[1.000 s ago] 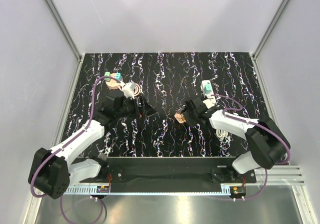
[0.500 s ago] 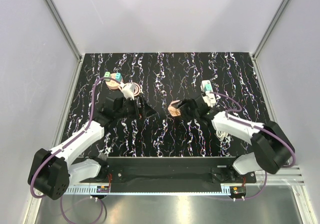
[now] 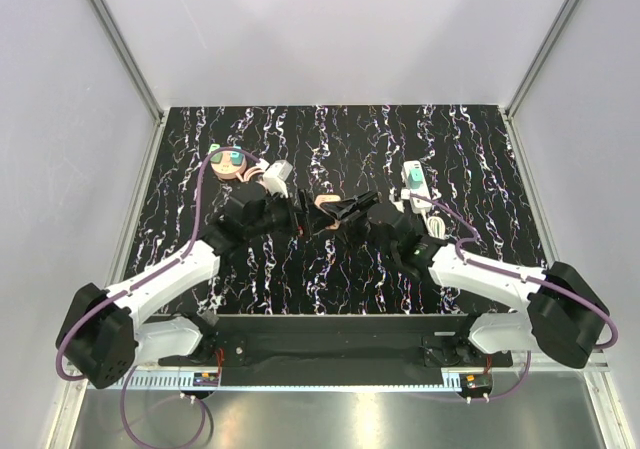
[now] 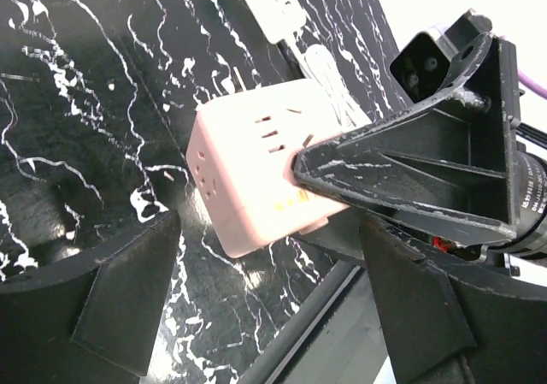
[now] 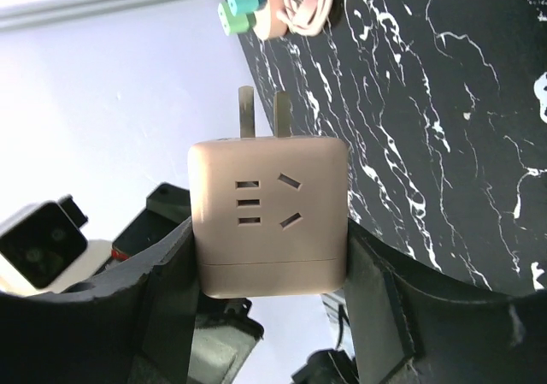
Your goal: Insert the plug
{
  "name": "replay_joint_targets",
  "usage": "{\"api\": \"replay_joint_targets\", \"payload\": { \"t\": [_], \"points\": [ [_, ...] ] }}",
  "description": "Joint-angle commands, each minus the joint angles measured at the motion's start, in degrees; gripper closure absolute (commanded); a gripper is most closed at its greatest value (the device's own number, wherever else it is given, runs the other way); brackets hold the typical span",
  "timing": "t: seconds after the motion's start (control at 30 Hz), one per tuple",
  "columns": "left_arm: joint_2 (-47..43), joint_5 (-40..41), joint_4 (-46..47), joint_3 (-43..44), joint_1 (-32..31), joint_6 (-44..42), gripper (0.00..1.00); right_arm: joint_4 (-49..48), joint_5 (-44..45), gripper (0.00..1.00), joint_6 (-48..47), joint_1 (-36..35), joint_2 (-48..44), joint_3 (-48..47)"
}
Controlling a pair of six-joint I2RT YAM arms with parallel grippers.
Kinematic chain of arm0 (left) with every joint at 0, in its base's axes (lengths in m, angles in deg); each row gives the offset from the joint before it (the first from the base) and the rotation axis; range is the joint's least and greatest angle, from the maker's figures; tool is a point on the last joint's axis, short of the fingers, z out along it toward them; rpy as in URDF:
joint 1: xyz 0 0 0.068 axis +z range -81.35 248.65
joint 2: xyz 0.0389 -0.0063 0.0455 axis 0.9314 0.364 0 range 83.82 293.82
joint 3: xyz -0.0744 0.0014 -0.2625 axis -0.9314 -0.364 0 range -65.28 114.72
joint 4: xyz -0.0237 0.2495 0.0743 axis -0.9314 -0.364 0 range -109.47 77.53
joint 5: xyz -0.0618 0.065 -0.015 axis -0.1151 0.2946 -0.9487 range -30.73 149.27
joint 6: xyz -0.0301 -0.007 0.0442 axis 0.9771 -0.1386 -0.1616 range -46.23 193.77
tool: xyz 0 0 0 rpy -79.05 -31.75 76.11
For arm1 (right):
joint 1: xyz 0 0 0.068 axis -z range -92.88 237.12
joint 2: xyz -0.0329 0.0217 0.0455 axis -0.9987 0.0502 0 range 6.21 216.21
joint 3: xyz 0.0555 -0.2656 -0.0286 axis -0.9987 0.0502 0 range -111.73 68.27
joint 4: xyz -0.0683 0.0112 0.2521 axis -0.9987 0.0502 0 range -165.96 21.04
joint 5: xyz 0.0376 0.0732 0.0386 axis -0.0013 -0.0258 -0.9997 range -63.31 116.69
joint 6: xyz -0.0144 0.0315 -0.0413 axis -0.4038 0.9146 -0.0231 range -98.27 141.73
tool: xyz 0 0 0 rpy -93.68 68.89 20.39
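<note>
The peach-tan cube plug [image 3: 324, 209] is clamped in my right gripper [image 3: 336, 212], held above the middle of the table. In the right wrist view the plug [image 5: 268, 213] sits between both fingers, its two metal prongs [image 5: 261, 110] pointing away from the wrist. My left gripper [image 3: 303, 219] is open, close to the plug's left side. In the left wrist view the plug [image 4: 255, 179] hangs just ahead of my open fingers [image 4: 128, 290], touching neither, with the right gripper's finger [image 4: 402, 170] across it. The white power strip [image 3: 413, 183] lies on the table at the right and also shows in the left wrist view [image 4: 273, 3].
A flat tan disc [image 3: 229, 166] with teal adapters and a coiled cable sits at the back left, and shows in the right wrist view [image 5: 272, 14]. A white cable [image 3: 436, 225] trails from the strip. The black marbled table [image 3: 340, 139] has metal frame posts at its sides.
My right gripper has carried the plug left from near the strip to the table's middle. My left arm has swung right, bringing its open gripper up to the plug.
</note>
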Motion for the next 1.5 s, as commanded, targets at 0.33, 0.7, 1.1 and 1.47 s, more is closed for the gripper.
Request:
{"api": "replay_joint_targets", "payload": {
  "t": [0.33, 0.7, 1.1, 1.47],
  "points": [
    [1.28, 10.57, 6.93, 2.86, -4.17, -1.27, 0.20, -9.44, 8.77, 1.00, 9.22, -5.76, -1.36, 0.63],
    [0.94, 8.55, 7.29, 2.16, -4.18, -2.58, 0.85, -9.19, 8.34, 0.71, 5.45, -5.94, -4.16, 3.80],
    [-3.45, 6.80, -3.33, 4.44, -3.56, -4.78, 0.28, -3.21, 13.00, 1.00, -17.04, -5.77, -13.57, 6.79],
    [-15.50, -25.52, -2.57, 2.24, 8.31, 3.74, 0.17, -15.41, -17.65, 1.00, -48.86, -5.68, -21.40, 9.60]
  ]
}}
